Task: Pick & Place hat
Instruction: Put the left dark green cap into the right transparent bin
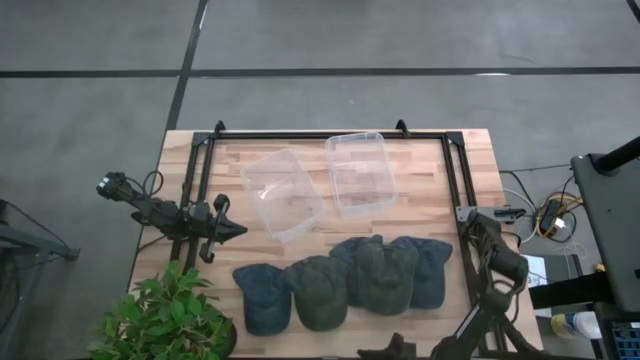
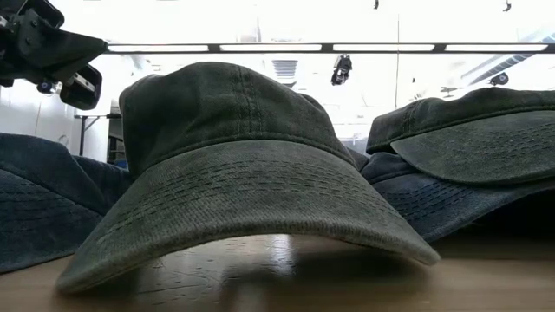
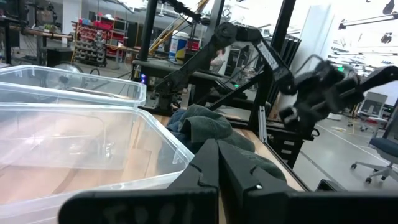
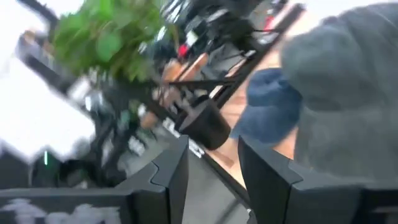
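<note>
Several caps lie in a row near the table's near edge, crowns up, resting on their brims and rims. From left to right they are a blue cap (image 1: 262, 296), an olive cap (image 1: 318, 290), a dark green cap (image 1: 378, 272) and another blue cap (image 1: 432, 270) partly tucked under it. The olive cap (image 2: 234, 173) fills the low view. My left gripper (image 1: 240, 231) hovers shut at the table's left, left of the caps, pointing right. My right gripper (image 4: 214, 155) is partly open at the near edge, beside the right-hand caps, and touches nothing.
Two clear plastic bins stand on the far half of the table, one tilted (image 1: 283, 195) and one straighter (image 1: 360, 172). The nearer bin (image 3: 74, 143) sits just ahead of my left gripper. A potted plant (image 1: 165, 315) is at the near left corner. A black frame (image 1: 330, 133) borders the table.
</note>
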{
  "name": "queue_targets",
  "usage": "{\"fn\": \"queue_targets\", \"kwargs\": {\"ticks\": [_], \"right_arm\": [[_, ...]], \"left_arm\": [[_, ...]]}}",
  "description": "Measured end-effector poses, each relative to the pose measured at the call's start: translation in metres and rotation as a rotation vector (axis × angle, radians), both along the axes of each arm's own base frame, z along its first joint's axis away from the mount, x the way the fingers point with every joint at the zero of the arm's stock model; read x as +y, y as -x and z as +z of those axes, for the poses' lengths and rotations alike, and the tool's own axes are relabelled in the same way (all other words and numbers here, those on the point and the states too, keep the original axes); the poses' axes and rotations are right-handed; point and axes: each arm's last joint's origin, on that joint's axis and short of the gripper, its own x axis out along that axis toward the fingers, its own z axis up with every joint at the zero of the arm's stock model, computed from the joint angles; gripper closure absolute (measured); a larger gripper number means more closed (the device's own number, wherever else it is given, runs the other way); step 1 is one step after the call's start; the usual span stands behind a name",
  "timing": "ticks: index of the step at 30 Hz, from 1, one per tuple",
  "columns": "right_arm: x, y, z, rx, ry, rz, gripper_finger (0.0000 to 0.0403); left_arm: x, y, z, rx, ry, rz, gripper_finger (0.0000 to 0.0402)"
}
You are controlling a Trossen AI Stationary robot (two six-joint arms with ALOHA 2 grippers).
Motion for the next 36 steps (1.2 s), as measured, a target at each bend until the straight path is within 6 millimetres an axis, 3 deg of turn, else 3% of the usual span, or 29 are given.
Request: {"fn": "queue_targets", "kwargs": {"ticks": [6, 13, 17, 26, 32, 36], "right_arm": [[-0.014, -0.004, 0.032, 0.135, 0.237, 0.179, 0.0269], [-0.044, 0.017, 0.064, 0.366, 0.220, 0.285, 0.0269], [-0.075, 0.033, 0.084, 0.469, 0.130, 0.206, 0.0269], [-0.130, 0.060, 0.104, 0.741, -0.037, 0.055, 0.0270], [-0.157, 0.071, 0.113, 0.826, 0.006, -0.072, 0.0275], [-0.174, 0.071, 0.113, 0.996, -0.025, -0.150, 0.0261]], "left_arm": [[0.000, 0.000, 0.000, 0.000, 0.000, 0.000, 0.0401], [0.000, 0.000, 0.000, -0.001, 0.000, 0.000, 0.0401], [0.000, 0.000, 0.000, 0.000, 0.000, 0.000, 0.0401], [0.000, 0.000, 0.000, -0.001, 0.001, 0.000, 0.0401], [0.000, 0.000, 0.000, -0.001, 0.000, 0.000, 0.0401], [0.000, 0.000, 0.000, 0.000, 0.000, 0.000, 0.0401]]}}
